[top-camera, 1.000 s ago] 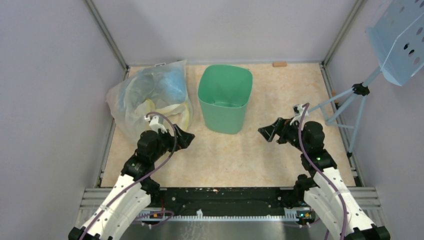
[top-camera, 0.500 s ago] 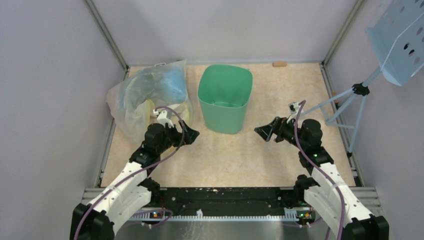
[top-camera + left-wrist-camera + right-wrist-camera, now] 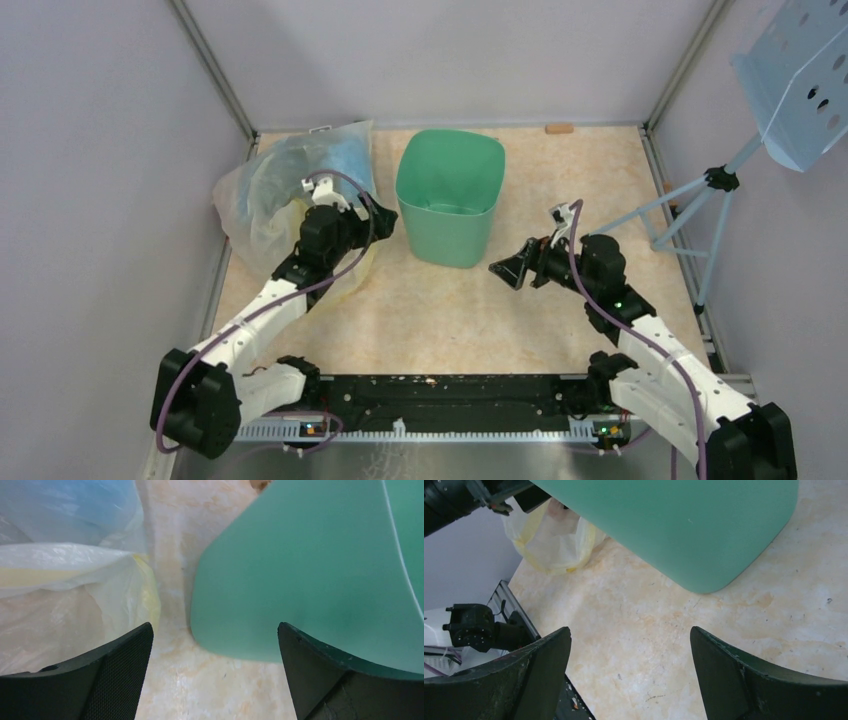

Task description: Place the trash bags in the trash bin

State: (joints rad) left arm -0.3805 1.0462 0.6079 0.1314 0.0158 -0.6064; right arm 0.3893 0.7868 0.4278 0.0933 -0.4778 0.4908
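Note:
The mint-green trash bin [image 3: 449, 196] stands upright at the back middle of the table; its wall fills the right part of the left wrist view [image 3: 310, 565] and the top of the right wrist view [image 3: 684, 525]. The blue trash bag [image 3: 335, 165] lies inside the clear-and-yellowish sack [image 3: 265, 200] left of the bin, also in the left wrist view [image 3: 65, 507]. My left gripper [image 3: 382, 218] is open and empty, between the sack and the bin's left wall. My right gripper [image 3: 505, 270] is open and empty, at the bin's front right.
A pale blue perforated tray on a tripod [image 3: 795, 80] stands at the right wall. The sack's yellowish fold [image 3: 75, 580] lies close to my left finger. Grey walls enclose the table; a metal rail [image 3: 450, 385] runs along the near edge.
My left arm has reached forward, from in front of the sack to the gap beside the bin. My right gripper has moved left toward the bin's front.

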